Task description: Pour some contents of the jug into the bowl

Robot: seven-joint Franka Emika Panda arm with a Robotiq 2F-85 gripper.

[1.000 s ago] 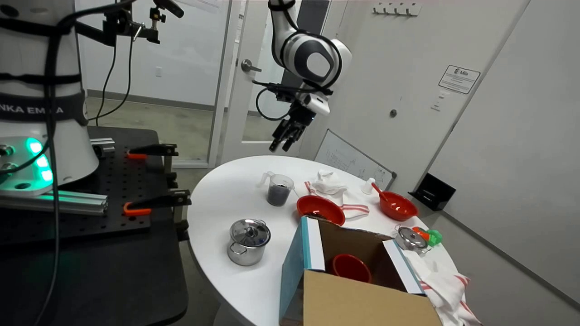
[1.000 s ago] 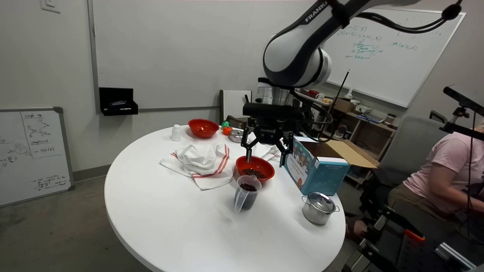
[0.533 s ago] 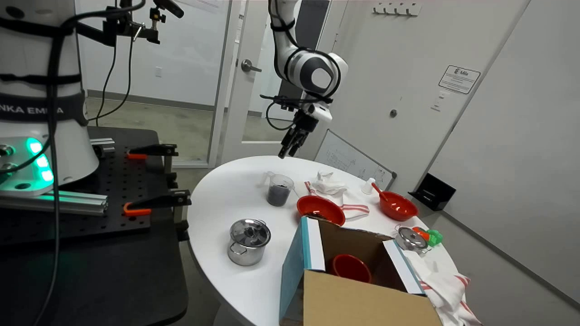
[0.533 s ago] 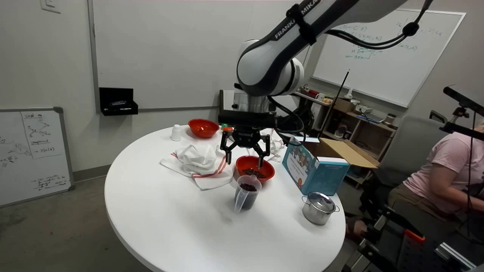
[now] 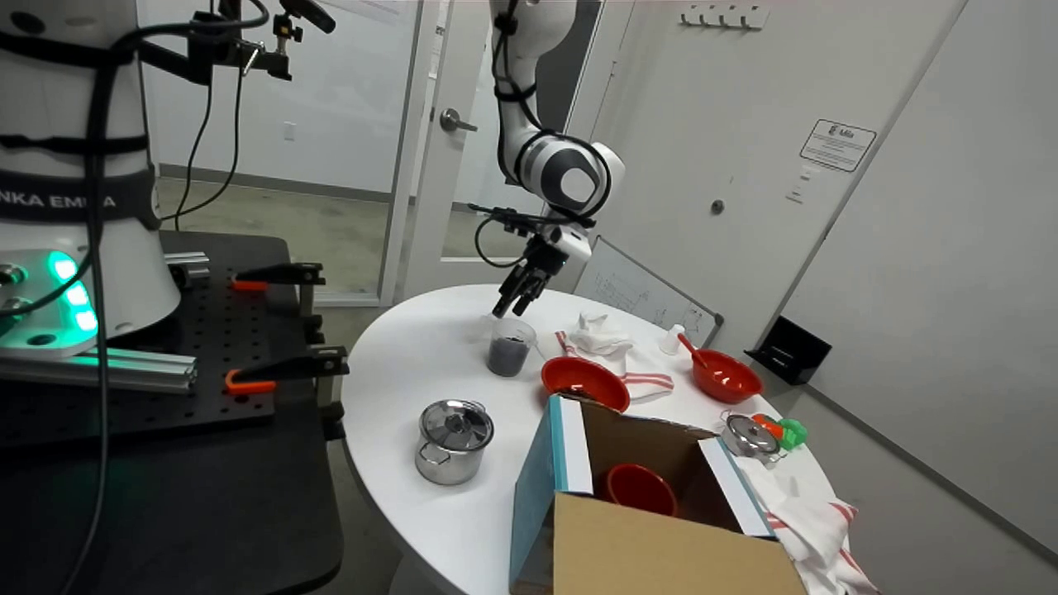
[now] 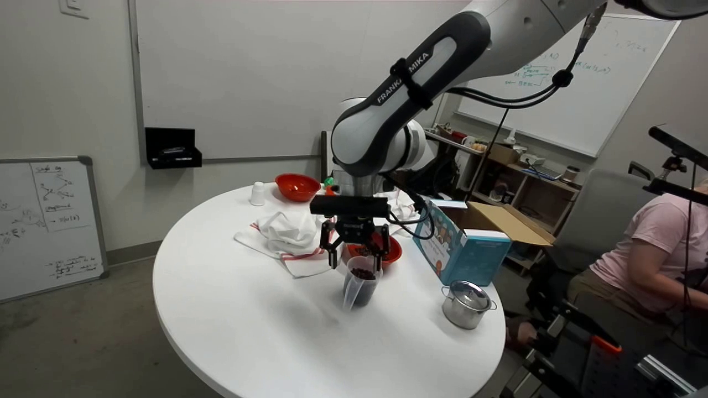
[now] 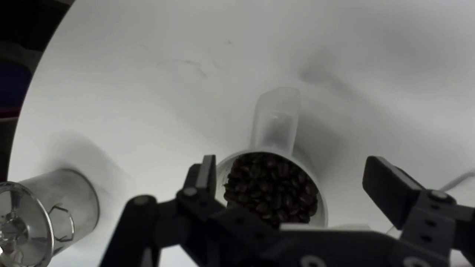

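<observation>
White tabletop [image 6: 243, 337] reaching from under my gripper [image 6: 355, 266] to its curved edge [image 6: 180, 338], fingers [image 7: 389, 193] spread apart, translucent jug [image 6: 364, 294] of dark beans [image 7: 269, 185] just below them, red bowl [image 5: 591, 373] of beans farther from the gripper.

At lower centre the jug [image 7: 275, 128] of beans [image 7: 271, 185] shows between the spread fingers [image 7: 387, 191] of the gripper [image 7: 295, 181], a pot [image 7: 65, 207] at lower left.
</observation>
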